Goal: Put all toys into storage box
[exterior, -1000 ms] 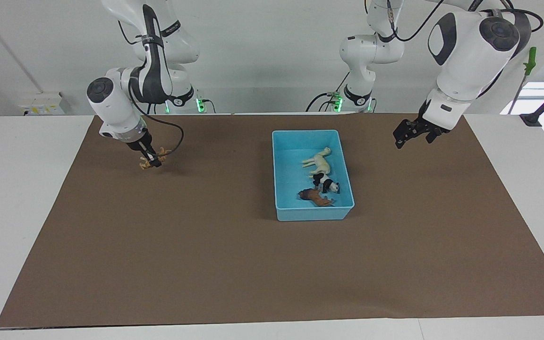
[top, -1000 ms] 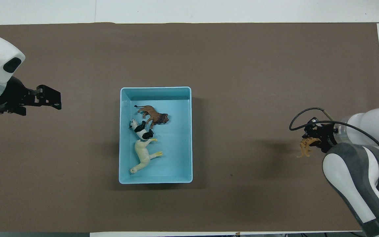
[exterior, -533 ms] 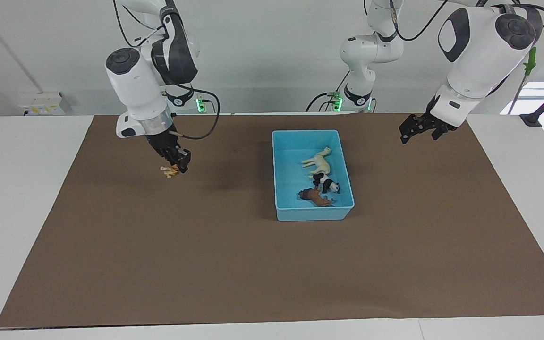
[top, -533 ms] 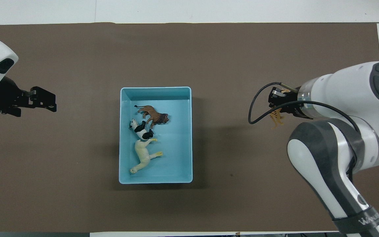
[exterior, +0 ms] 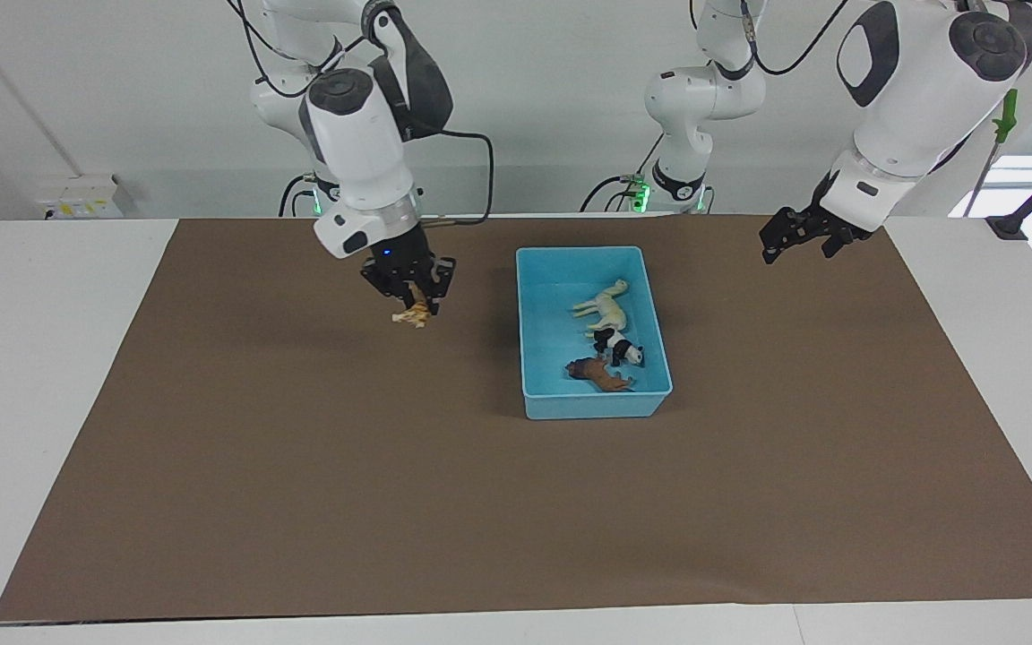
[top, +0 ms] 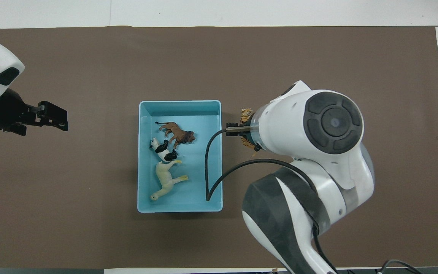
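Observation:
The light blue storage box (exterior: 579, 253) (top: 180, 102) stands mid-table. In it lie the cream-white horse (exterior: 607, 305) (top: 165, 180), the panda (exterior: 621, 348) (top: 162, 149) and the brown animal (exterior: 601, 374) (top: 177, 134). My right gripper (exterior: 413, 297) is shut on the orange striped tiger (exterior: 412, 314) (top: 246, 112) and holds it in the air over the mat, just beside the box on the right arm's side. In the overhead view the arm hides most of that gripper. My left gripper (exterior: 794, 244) (top: 53, 117) is open and empty, up over the mat toward the left arm's end.
A brown mat (exterior: 391, 466) (top: 89, 236) covers most of the white table. The right arm's black cable (top: 208, 179) hangs over the box's edge in the overhead view.
My right gripper has carried the tiger from the right arm's end of the mat to just beside the box. The left gripper has barely shifted. The toys in the box have not moved.

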Controlling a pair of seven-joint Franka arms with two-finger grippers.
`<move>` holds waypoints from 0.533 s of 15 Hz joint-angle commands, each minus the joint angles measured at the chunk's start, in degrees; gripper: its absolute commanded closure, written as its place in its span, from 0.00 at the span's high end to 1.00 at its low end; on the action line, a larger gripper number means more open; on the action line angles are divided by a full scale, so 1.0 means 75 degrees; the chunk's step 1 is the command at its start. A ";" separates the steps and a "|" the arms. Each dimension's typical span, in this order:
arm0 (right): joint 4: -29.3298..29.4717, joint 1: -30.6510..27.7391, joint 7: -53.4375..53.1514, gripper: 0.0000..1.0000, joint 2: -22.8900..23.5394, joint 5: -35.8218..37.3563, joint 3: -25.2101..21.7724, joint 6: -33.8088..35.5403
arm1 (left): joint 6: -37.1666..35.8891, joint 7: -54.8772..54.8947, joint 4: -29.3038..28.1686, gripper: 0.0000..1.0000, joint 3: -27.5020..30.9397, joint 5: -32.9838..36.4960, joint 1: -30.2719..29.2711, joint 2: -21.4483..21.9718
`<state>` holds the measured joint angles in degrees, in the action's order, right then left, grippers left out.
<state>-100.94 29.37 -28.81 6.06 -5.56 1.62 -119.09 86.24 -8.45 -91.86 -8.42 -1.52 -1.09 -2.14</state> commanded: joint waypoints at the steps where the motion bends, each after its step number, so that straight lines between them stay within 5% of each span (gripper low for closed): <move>1: 0.1350 0.0206 0.0174 0.00 0.1134 -0.0043 -0.0075 0.0257 | -0.0015 0.0049 -0.0116 1.00 -0.0049 -0.0114 -0.0100 0.0063; 8: 0.1877 0.1179 -0.1253 0.00 0.2143 0.0027 -0.0087 -0.0411 | 0.0559 0.0084 -0.0280 1.00 -0.0084 -0.0102 -0.0053 0.0098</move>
<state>-90.90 36.01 -34.22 19.38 -5.59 1.42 -122.57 88.25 -8.45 -92.42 -8.84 -1.53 -1.09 -2.18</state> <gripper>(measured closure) 0.670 0.000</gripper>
